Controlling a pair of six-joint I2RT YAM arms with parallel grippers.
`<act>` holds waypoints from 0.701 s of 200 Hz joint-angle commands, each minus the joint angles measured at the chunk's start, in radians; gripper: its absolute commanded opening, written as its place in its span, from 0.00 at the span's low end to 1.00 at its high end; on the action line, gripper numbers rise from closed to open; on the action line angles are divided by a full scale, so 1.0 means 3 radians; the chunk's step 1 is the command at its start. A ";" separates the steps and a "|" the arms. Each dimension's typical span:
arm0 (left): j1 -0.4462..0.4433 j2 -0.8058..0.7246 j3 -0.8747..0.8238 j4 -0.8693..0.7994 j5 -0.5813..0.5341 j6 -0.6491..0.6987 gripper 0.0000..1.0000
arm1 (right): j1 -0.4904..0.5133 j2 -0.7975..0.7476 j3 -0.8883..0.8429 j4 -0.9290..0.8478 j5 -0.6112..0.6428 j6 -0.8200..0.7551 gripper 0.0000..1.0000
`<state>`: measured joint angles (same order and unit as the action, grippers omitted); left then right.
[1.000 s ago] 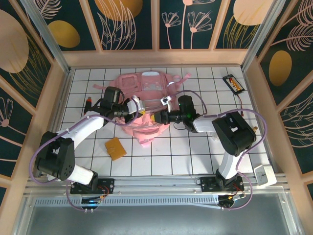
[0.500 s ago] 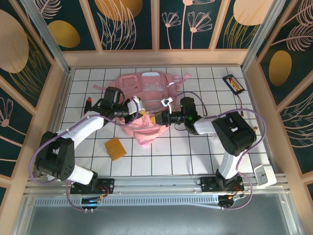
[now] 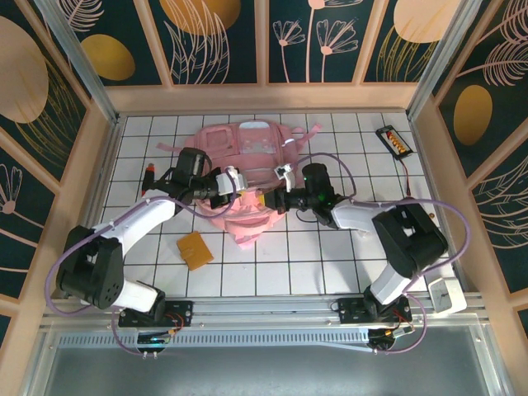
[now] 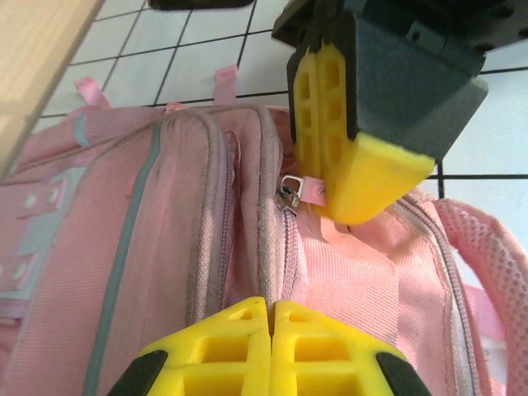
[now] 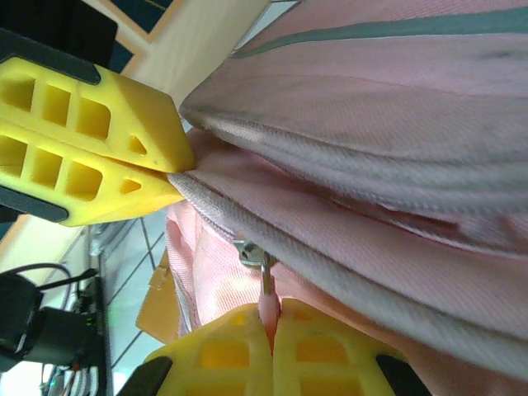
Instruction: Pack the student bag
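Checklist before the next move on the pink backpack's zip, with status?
1. Right gripper jaws shut on the thin pink fabric zipper pull tab: ok.
2. Left gripper jaws shut, pinching the large soft pink fabric backpack beside the zipper: ok.
3. Small metal zipper slider unobstructed: ok.
4. Direction the zipper opens: cannot tell.
5. Flat orange-brown rectangular item lying apart from both grippers: ok.
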<state>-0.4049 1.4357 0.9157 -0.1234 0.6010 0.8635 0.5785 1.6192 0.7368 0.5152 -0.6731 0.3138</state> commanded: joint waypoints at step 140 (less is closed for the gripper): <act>0.0061 -0.0047 -0.0290 0.0243 -0.0170 0.0101 0.00 | -0.0291 -0.0369 -0.0043 -0.1096 0.1914 -0.0551 0.00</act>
<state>-0.4057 1.4239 0.8497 -0.0551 0.5629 0.8864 0.5697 1.5173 0.7280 0.2523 -0.3180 0.1287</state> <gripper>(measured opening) 0.048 0.038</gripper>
